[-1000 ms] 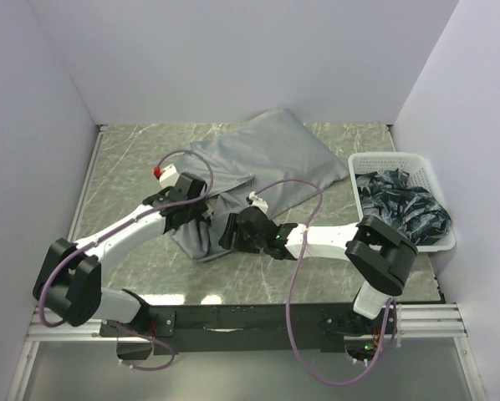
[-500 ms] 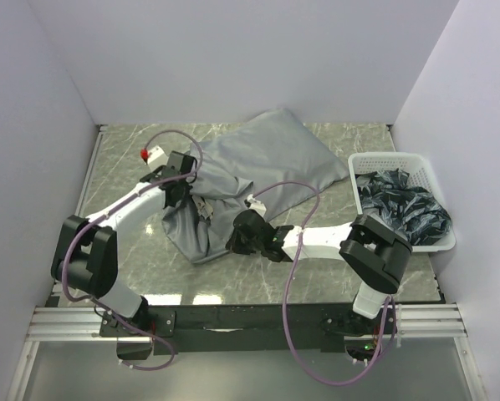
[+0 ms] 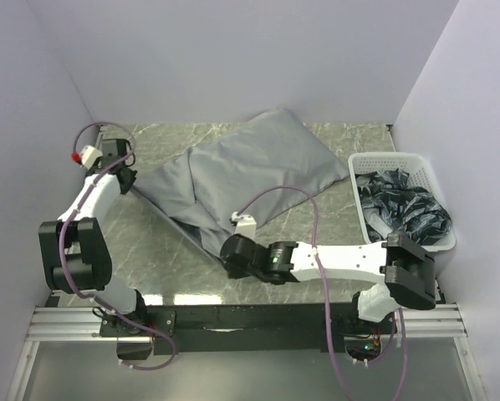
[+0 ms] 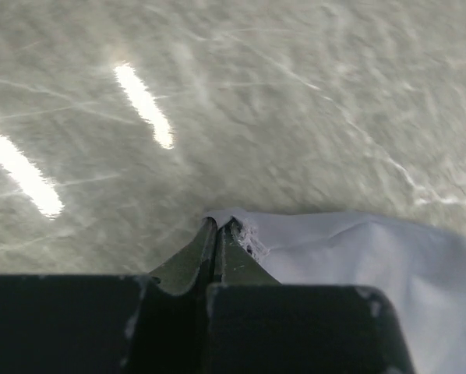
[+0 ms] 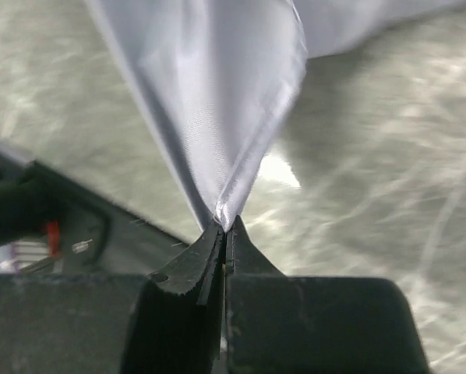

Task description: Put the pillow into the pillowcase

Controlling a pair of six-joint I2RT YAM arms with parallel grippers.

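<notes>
Pillowcase (image 3: 250,167) lies plump across the far middle of the counter (image 3: 150,251), my left pincer (image 4: 217,227) pinching its far-left corner and my right pincer (image 5: 225,226) its near edge; no pillow shows, so I judge it inside, only straightening left.

Down at the bottom of the left wrist view, the left pincer (image 4: 220,227) has its two dark fingers (image 4: 188,263) pressed flat together, no gap between the tips. A corner of the pale grey pillowcase (image 4: 358,257) is nipped at those tips, its edge slightly frayed there. From the corner the cloth spreads away to the right in soft folds, lying low over the tabletop (image 4: 295,117). The tabletop is grey-green stone with thin pale veins, and two bright streaks of light (image 4: 143,105) glare off it at the left.
</notes>
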